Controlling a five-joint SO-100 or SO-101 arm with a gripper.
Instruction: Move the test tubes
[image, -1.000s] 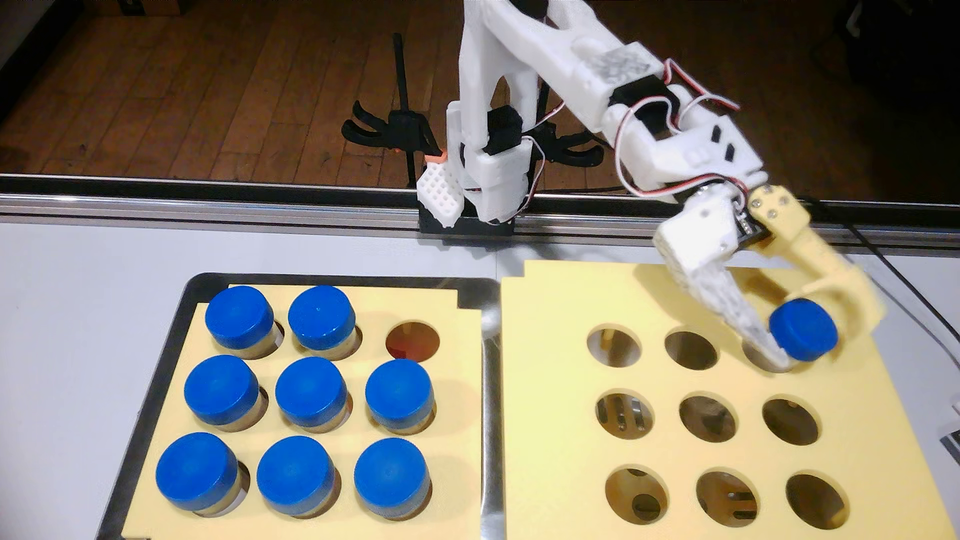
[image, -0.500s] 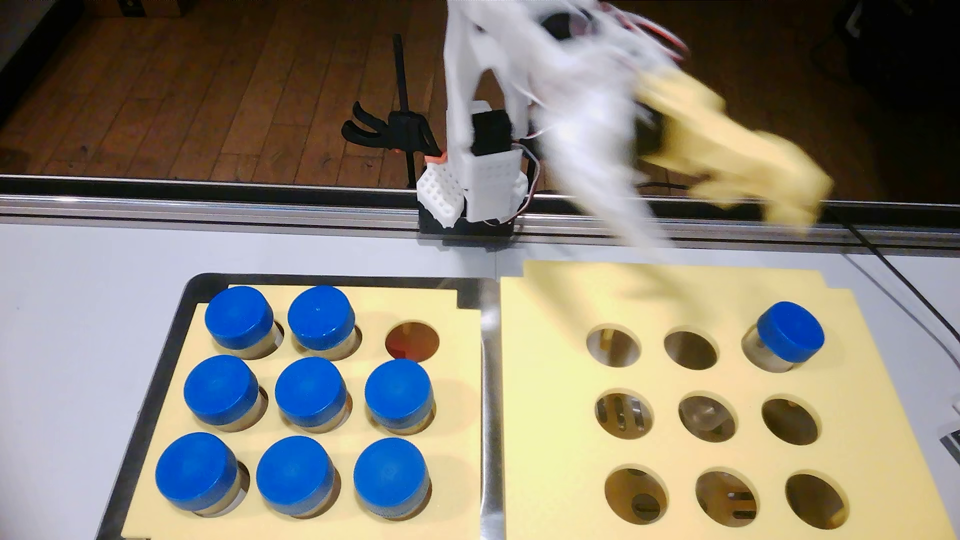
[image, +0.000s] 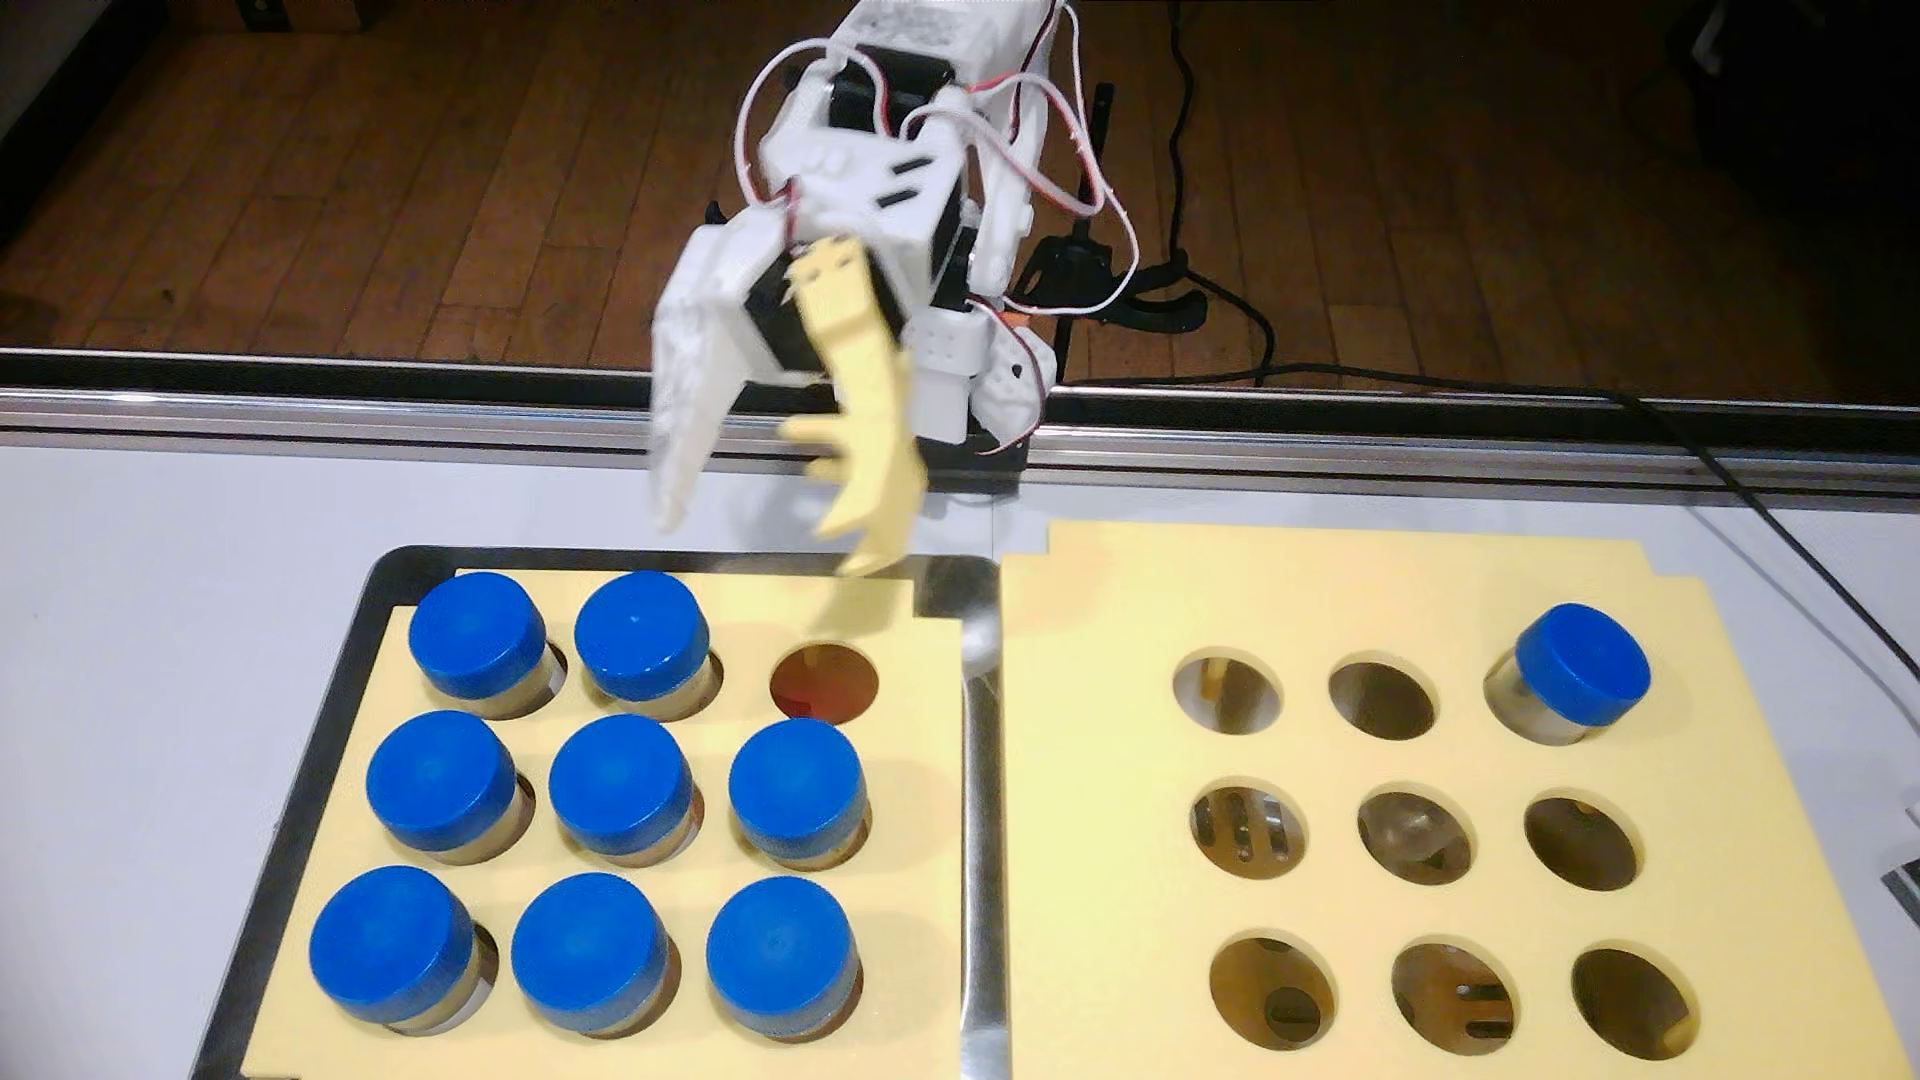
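In the fixed view, several blue-capped test tubes (image: 621, 787) stand in the holes of the left pale yellow foam rack (image: 914, 789); its back right hole (image: 825, 682) holds none. One test tube (image: 1579, 667) sits in the back right hole of the right foam rack (image: 1122, 789). My gripper (image: 769, 540) hangs open and empty above the back edge of the left rack, over the table's far side, with one white finger (image: 681, 457) and one yellow finger (image: 878, 498). It touches no tube.
The left rack lies in a metal tray (image: 977, 831). A metal rail (image: 312, 415) runs along the table's back edge, where the arm's base (image: 977, 395) is clamped. Black cables (image: 1766, 519) trail across the table at the right.
The gripper let go of the tube in the right rack's back right hole, rose, and swung left to hover behind the left rack. The tube stays standing in its hole.
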